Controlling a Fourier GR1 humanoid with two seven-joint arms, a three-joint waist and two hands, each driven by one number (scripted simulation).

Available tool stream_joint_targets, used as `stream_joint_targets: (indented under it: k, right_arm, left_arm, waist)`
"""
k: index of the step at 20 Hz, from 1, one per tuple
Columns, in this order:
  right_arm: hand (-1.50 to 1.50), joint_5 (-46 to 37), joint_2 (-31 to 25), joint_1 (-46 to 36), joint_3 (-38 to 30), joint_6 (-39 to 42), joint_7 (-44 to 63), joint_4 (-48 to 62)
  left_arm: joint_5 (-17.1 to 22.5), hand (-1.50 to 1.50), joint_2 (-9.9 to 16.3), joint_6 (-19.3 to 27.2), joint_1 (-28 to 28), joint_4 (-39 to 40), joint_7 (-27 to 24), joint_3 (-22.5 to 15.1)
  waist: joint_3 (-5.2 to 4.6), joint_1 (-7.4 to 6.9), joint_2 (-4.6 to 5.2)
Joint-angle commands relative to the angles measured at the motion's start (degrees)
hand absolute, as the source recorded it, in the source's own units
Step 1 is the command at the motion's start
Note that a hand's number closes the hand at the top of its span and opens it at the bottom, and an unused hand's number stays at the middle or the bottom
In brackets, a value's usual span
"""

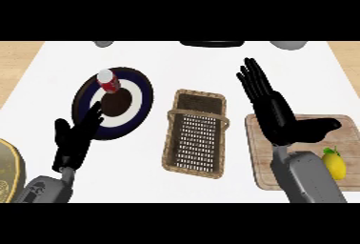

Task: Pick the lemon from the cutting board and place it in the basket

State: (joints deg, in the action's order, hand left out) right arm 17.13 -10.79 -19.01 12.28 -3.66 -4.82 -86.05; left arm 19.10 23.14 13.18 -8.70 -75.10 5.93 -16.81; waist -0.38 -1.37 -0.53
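Resting lemon: small yellow lemon (335, 163) on light wooden cutting board (337, 126), right of brown wicker basket (197, 134).
Right hand (275, 116): fingers straight, spread, over board, holding nothing.
Left hand (74, 138): relaxed, left of basket.

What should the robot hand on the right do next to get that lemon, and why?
Probably draw the right robot hand back and down toward the lemon. The hand is open with straight fingers, past the fruit, which lies untouched on the cutting board beside the forearm; the basket holds nothing.
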Motion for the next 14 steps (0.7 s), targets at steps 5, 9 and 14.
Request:
stream_joint_targets:
  k: [5,9,14]
  right_arm:
    - [1.50,9.1,-16.3,1.3,-18.0,13.1,-3.3,4.7]
    - [1.50,2.3,-15.3,3.3,-9.6,20.5,-9.6,6.9]
    - [-1.50,-16.1,-12.6,7.5,-2.3,2.0,-4.8,0.7]
  left_arm:
    - [1.5,0.00,0.3,0.3,8.5,1.9,2.7,1.9]
    - [-0.6,0.00,-1.8,0.3,10.8,3.5,1.0,-0.1]
    - [0.6,0.00,-1.1,0.1,10.5,1.7,4.1,0.8]
  waist:
    - [0.53,1.07,0.66]
    - [0.42,0.83,0.65]
    - [0.30,1.67,0.38]
